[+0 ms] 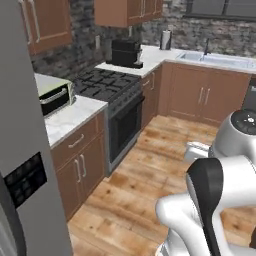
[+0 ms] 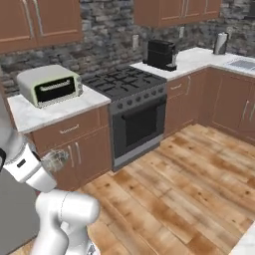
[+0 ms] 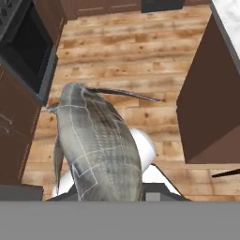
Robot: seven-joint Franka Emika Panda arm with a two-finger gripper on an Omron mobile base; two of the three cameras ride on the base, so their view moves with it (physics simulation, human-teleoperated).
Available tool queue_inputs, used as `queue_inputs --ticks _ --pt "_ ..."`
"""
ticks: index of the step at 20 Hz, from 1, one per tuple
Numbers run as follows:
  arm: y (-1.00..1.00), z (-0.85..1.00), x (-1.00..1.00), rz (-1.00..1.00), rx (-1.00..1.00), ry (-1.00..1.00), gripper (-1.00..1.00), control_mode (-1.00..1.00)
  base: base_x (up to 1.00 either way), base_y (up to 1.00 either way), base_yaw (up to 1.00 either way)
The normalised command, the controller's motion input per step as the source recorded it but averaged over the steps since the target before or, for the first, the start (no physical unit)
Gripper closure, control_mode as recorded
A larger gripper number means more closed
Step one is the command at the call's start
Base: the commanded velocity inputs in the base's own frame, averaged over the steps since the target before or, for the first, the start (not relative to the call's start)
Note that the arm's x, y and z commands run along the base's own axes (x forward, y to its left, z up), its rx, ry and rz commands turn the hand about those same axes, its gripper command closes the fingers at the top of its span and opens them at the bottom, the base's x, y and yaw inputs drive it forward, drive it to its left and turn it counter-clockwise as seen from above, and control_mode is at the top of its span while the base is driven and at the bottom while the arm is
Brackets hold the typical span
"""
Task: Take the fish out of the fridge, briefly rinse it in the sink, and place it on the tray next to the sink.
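A grey-brown fish (image 3: 96,145) with a thin fin looms large in the hand view, above the wooden floor. My gripper (image 3: 112,194) is shut on it, and the fish's body covers most of the fingers. In the right base view the fish (image 2: 55,160) shows as a small grey shape at the end of my hand, low on the left. The grey fridge (image 1: 22,150) door stands close at the left. The pale sink (image 1: 220,60) with its black faucet (image 1: 206,47) lies far off on the back right counter, and its edge (image 2: 244,63) is also at the far right. The tray is out of view.
A black stove with oven (image 1: 117,102) stands between brown cabinets. A toaster oven (image 2: 50,84) sits on the white counter, a black coffee machine (image 2: 160,54) beyond the stove. Wooden floor (image 1: 150,175) stretches toward the sink. A dark cabinet side (image 3: 211,98) rises at right in the hand view.
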Motion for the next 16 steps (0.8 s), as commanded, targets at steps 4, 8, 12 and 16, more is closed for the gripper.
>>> queue_inputs --ticks 4,8,12,16 --pt "0.00 0.00 0.00 0.00 0.00 0.00 1.00 1.00 0.55 -0.50 -0.80" --pt "0.00 0.00 0.00 0.00 0.00 0.00 1.00 1.00 0.58 -0.45 -0.80" --pt "0.00 0.00 0.00 0.00 0.00 0.00 1.00 1.00 0.91 -0.17 -0.68" --pt "0.00 0.00 0.00 0.00 0.00 0.00 1.00 1.00 1.00 0.03 -0.40"
